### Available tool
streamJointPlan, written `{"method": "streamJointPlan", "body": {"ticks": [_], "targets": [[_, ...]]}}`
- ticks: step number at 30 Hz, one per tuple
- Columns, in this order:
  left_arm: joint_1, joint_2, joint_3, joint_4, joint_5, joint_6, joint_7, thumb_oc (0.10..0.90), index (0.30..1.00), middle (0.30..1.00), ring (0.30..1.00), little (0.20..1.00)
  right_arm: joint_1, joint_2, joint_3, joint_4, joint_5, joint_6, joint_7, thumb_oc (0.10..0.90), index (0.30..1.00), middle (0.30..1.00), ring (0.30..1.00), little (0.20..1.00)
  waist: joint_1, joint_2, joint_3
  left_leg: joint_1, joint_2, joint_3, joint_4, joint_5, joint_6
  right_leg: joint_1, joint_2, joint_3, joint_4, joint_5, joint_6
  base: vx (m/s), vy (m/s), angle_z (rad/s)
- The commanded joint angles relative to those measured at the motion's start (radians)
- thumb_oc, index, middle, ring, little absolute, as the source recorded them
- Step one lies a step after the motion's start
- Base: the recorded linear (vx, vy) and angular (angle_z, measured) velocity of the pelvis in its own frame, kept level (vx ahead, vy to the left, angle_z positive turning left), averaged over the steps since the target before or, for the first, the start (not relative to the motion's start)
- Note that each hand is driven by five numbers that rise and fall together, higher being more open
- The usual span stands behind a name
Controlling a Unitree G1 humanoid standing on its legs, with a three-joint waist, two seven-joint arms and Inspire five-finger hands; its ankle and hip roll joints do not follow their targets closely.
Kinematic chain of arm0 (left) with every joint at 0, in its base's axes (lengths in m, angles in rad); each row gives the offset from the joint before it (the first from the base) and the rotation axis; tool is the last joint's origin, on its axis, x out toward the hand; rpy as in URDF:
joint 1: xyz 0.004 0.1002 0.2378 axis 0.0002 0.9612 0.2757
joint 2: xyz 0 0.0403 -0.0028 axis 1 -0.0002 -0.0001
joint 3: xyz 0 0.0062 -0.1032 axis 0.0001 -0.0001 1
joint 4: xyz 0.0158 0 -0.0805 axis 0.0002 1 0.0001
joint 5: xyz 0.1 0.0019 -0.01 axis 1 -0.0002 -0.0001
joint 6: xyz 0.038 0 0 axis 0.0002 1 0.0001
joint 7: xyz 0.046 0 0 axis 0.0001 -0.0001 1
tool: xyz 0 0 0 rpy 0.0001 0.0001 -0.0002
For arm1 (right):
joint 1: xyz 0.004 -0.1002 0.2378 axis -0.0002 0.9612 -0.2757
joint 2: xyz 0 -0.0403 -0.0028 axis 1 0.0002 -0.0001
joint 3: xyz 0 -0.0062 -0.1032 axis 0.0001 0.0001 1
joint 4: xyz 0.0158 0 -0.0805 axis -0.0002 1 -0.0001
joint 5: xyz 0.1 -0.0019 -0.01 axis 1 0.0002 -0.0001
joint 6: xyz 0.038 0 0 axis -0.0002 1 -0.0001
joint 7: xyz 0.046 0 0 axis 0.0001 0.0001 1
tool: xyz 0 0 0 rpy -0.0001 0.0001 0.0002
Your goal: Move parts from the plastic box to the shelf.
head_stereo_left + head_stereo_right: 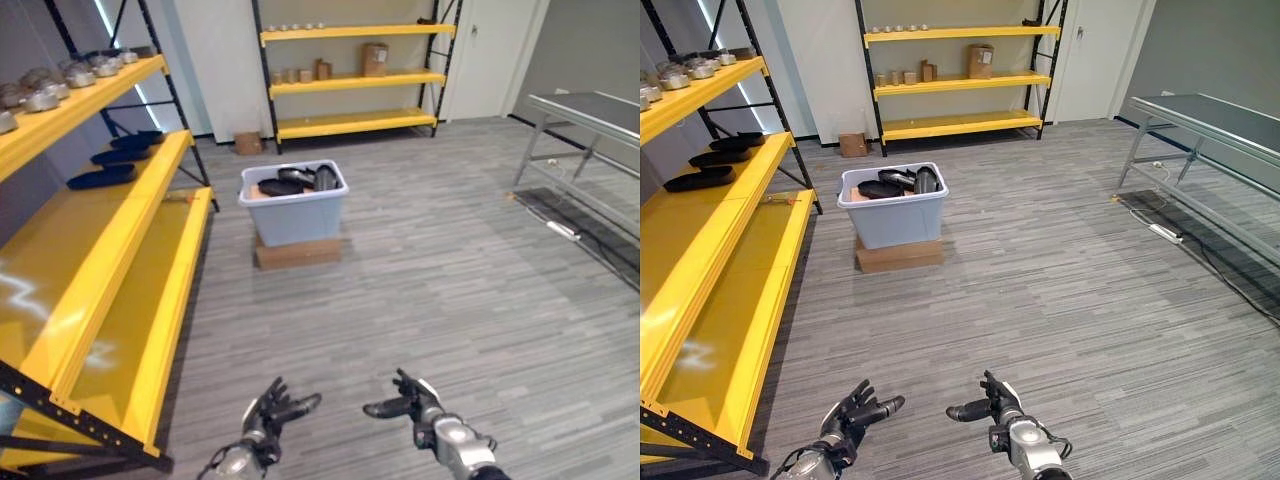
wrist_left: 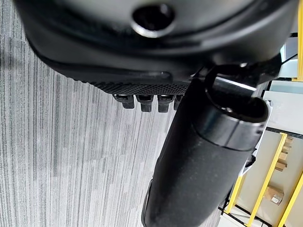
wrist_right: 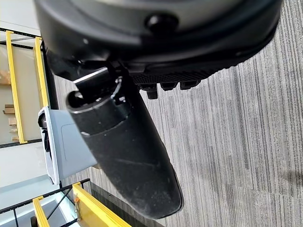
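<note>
our left hand: fingers spread, empty
our right hand: fingers relaxed, empty
box: ahead, holding dark parts
shelf: at our left

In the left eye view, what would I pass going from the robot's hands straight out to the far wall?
Left hand and right hand, both empty → bare floor → cardboard slab → plastic box of dark parts → small carton → far yellow shelf.

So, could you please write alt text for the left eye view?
A plastic box of dark parts sits on a cardboard base, on the floor beside a yellow shelf. Both open hands, left hand and right hand, are empty.
</note>
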Motion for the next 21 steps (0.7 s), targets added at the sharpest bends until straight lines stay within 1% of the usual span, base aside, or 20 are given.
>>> {"method": "streamJointPlan", "body": {"ticks": [1,4,7,9,12,13,14,15,16,17,18,19,20,21], "targets": [[-0.108,-0.011,-0.02,0.016,-0.009,-0.084,-0.036,0.9,1.0,1.0,1.0,1.0,-0.083,0.024,-0.042,0.004,0.016,-0.077,0.002,0.9,1.0,1.0,1.0,1.0,0.021,0.006,-0.058,0.012,0.016,-0.028,-0.006,-0.031,-0.044,-0.042,0.007,-0.006,0.0,-0.004,-0.029,0.0,0.0,0.0],[-0.112,-0.01,-0.021,0.006,-0.011,-0.083,-0.039,0.9,1.0,1.0,1.0,1.0,-0.084,0.023,-0.043,0.004,0.017,-0.076,0.002,0.9,1.0,1.0,1.0,1.0,0.019,0.004,-0.056,0.008,0.015,-0.028,-0.006,-0.02,-0.045,-0.044,0.006,-0.005,0.0,0.008,-0.03,0.01,0.018,0.0],[-0.119,0.004,-0.017,-0.029,-0.014,-0.077,-0.042,0.9,1.0,1.0,1.0,1.0,-0.105,0.017,-0.028,-0.001,0.017,-0.077,-0.001,0.9,1.0,1.0,1.0,1.0,0.03,0.006,-0.029,0.035,0.013,-0.033,0.01,0.021,-0.05,-0.034,0.009,-0.002,0.019,0.024,-0.031,0.03,0.075,-0.02],[-0.124,0.007,-0.021,-0.055,-0.02,-0.073,-0.044,0.9,1.0,1.0,1.0,1.0,-0.129,0.012,-0.027,0.017,0.019,-0.083,-0.008,0.9,1.0,1.0,1.0,1.0,0.041,0.004,0.0,0.013,0.01,-0.031,0.081,0.021,-0.055,-0.049,0.003,-0.01,0.073,0.024,-0.032,-0.02,0.104,-0.09],[-0.123,0.027,-0.032,-0.088,-0.014,-0.067,-0.036,0.9,1.0,1.0,1.0,1.0,-0.132,0.013,-0.03,0.017,0.023,-0.084,-0.006,0.9,1.0,1.0,1.0,1.0,0.043,0.012,0.023,0.026,0.005,-0.035,0.107,0.019,-0.055,-0.066,-0.005,-0.007,0.174,0.018,-0.037,0.04,0.141,-0.07],[-0.123,0.027,-0.032,-0.088,-0.014,-0.067,-0.036,0.9,1.0,1.0,1.0,1.0,-0.132,0.013,-0.03,0.017,0.023,-0.084,-0.006,0.9,1.0,1.0,1.0,1.0,0.043,0.012,0.023,0.026,0.005,-0.035,0.107,0.019,-0.055,-0.066,-0.005,-0.007,0.174,0.018,-0.037,0.07,0.244,0.04],[-0.125,0.029,-0.035,-0.111,-0.001,-0.066,-0.032,0.9,1.0,1.0,1.0,1.0,-0.114,0.006,-0.037,-0.005,0.018,-0.088,-0.01,0.9,1.0,1.0,1.0,1.0,0.026,0.038,0.055,0.066,0.008,-0.038,0.092,0.029,-0.056,-0.155,0.016,-0.01,0.39,0.032,-0.031,0.04,0.278,0.03],[-0.126,0.024,-0.038,-0.112,0.0,-0.066,-0.033,0.9,1.0,1.0,1.0,1.0,-0.111,0.002,-0.035,-0.016,0.016,-0.089,-0.011,0.9,1.0,1.0,1.0,1.0,0.017,0.051,0.076,0.089,0.012,-0.034,0.084,0.031,-0.056,-0.191,0.022,-0.015,0.477,0.028,-0.03,0.07,0.408,-0.37],[-0.136,0.016,-0.055,-0.119,0.0,-0.064,-0.032,0.9,1.0,1.0,1.0,1.0,-0.103,-0.003,-0.031,-0.032,0.015,-0.091,-0.011,0.9,1.0,1.0,1.0,1.0,-0.002,0.07,0.119,0.132,0.018,-0.028,0.08,0.034,-0.059,-0.232,0.046,-0.019,0.592,0.021,-0.032,0.12,0.269,-0.13],[-0.14,0.014,-0.058,-0.119,0.004,-0.065,-0.031,0.9,1.0,1.0,1.0,1.0,-0.098,-0.005,-0.027,-0.044,0.007,-0.088,-0.009,0.9,1.0,1.0,1.0,1.0,-0.01,0.069,0.137,0.167,0.002,-0.031,0.08,0.038,-0.062,-0.245,0.047,-0.044,0.555,0.012,-0.034,0.17,0.232,-0.04],[-0.145,0.014,-0.063,-0.122,0.01,-0.065,-0.028,0.9,1.0,1.0,1.0,1.0,-0.1,-0.014,-0.025,-0.045,0.003,-0.087,-0.009,0.9,1.0,1.0,1.0,1.0,-0.019,0.068,0.149,0.181,-0.007,-0.038,0.078,0.038,-0.06,-0.262,0.063,-0.047,0.511,0.014,-0.029,0.23,0.156,0.36],[-0.149,0.008,-0.07,-0.124,0.008,-0.066,-0.029,0.9,1.0,1.0,1.0,1.0,-0.095,-0.025,-0.021,-0.047,0.003,-0.086,-0.012,0.9,1.0,1.0,1.0,1.0,-0.045,0.069,0.169,0.207,-0.023,-0.061,0.072,0.034,-0.055,-0.289,0.086,-0.04,0.446,0.024,-0.023,0.14,0.089,0.36],[-0.149,0.008,-0.07,-0.124,0.008,-0.066,-0.029,0.9,1.0,1.0,1.0,1.0,-0.095,-0.025,-0.021,-0.047,0.003,-0.086,-0.012,0.9,1.0,1.0,1.0,1.0,-0.047,0.07,0.17,0.21,-0.022,-0.062,0.071,0.034,-0.055,-0.285,0.086,-0.042,0.445,0.024,-0.023,0.18,0.071,0.36],[-0.156,0.002,-0.07,-0.127,0.005,-0.068,-0.026,0.9,1.0,1.0,1.0,1.0,-0.106,-0.028,-0.015,-0.038,0.011,-0.086,-0.018,0.9,1.0,1.0,1.0,1.0,-0.057,0.07,0.183,0.222,-0.032,-0.072,0.066,0.027,-0.053,-0.309,0.077,-0.05,0.31,0.038,-0.023,0.13,0.01,0.38]]}}
